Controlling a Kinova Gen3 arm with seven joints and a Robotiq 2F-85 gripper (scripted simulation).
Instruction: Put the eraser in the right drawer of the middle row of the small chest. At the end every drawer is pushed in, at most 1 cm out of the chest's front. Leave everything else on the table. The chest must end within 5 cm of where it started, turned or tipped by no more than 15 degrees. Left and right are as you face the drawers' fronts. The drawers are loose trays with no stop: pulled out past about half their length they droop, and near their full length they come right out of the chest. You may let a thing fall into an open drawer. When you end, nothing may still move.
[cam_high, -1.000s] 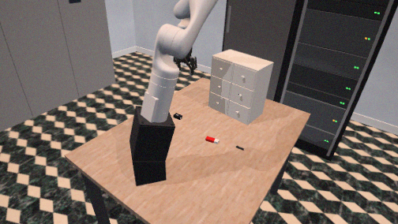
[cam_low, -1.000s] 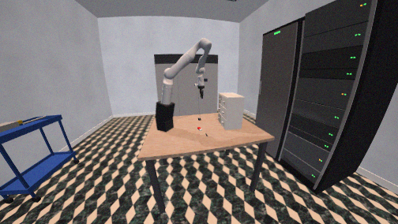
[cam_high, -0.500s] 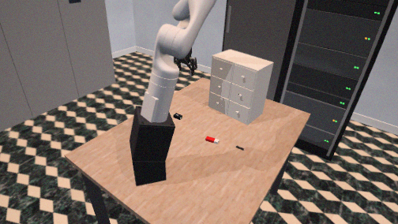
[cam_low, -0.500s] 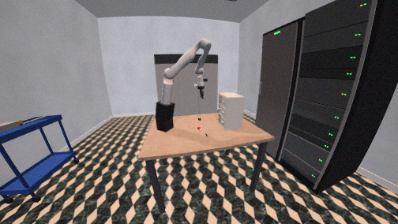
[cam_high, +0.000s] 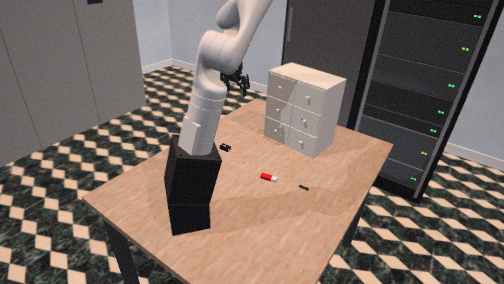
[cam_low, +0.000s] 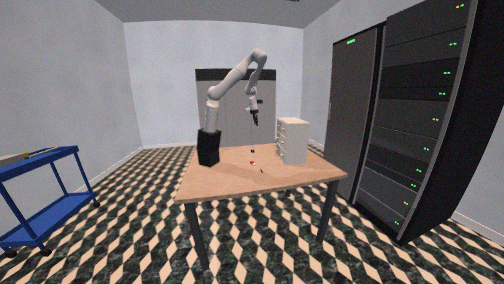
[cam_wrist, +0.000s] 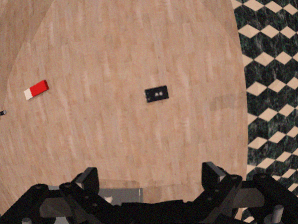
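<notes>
From the top view, the gripper (cam_high: 239, 80) is seen raised above the table (cam_high: 300, 240), fingers spread wide and nothing held; the red-and-white eraser (cam_high: 268, 176) lies on the wood, well apart from the chest (cam_high: 320, 107), whose drawers are all pushed in.

In the exterior view, the gripper (cam_low: 255, 119) hangs in the air — touching nothing.

In the wrist view, both fingers are seen far apart; the eraser (cam_wrist: 37, 88) lies at the left, a small black block (cam_wrist: 157, 94) nearer the middle.
</notes>
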